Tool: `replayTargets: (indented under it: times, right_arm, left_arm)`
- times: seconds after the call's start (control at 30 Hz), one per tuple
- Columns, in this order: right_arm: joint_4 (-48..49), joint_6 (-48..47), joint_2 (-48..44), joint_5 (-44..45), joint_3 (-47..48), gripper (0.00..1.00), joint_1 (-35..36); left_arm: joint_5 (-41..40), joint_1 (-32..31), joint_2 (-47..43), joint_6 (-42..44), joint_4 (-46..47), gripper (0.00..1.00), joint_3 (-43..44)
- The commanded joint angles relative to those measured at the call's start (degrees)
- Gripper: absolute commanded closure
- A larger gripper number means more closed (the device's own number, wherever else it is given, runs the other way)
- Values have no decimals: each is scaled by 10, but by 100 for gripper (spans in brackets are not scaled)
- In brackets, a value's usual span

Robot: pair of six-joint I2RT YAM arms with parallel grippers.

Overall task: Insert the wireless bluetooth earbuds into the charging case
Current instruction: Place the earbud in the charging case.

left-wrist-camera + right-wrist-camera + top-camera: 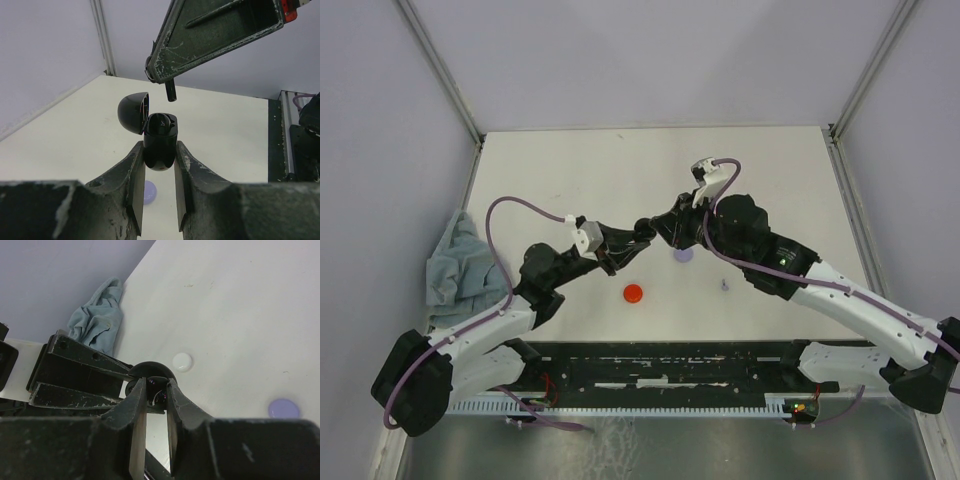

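A black charging case is clamped upright between the fingers of the left gripper, held above the white table near its middle. The case is seen as a small, glossy, rounded shell; its domed lid is swung open and tilted away toward 10 o'clock, so that the dark inner seat is exposed from above. One black earbud is pinched by the right gripper, whose fingers are drawn almost together on it. Only the short, dark, cylindrical stem of the bud is shown below the fingertips in the left wrist view; it is pointed straight down and is hung just above the open mouth of the case, at 12 o'clock from it, with a narrow gap left between the two. In the right wrist view the bud itself is largely hidden by the fingers. In the top view the two grippers are met tip to tip. A red disc is laid on the table at 6 o'clock from that meeting point, and a lavender disc at 4 o'clock. A tiny lavender bud, too small for its shape to be told, is found further out toward 4 o'clock. A white disc is seen only in the right wrist view. A grey-blue cloth is bunched at the table's 9 o'clock edge
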Motion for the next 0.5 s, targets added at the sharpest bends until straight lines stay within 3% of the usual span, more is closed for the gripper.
replayTargets:
  times: [0.0,0.47]
  right_arm:
    - [43,2,2,23,-1,78,7]
    - [53,-3,13,32,-9,78,21]
  left_arm:
    - [-15,-5,4,-24,54,97,24]
    - [-42,-11,7,-67,75,97,34]
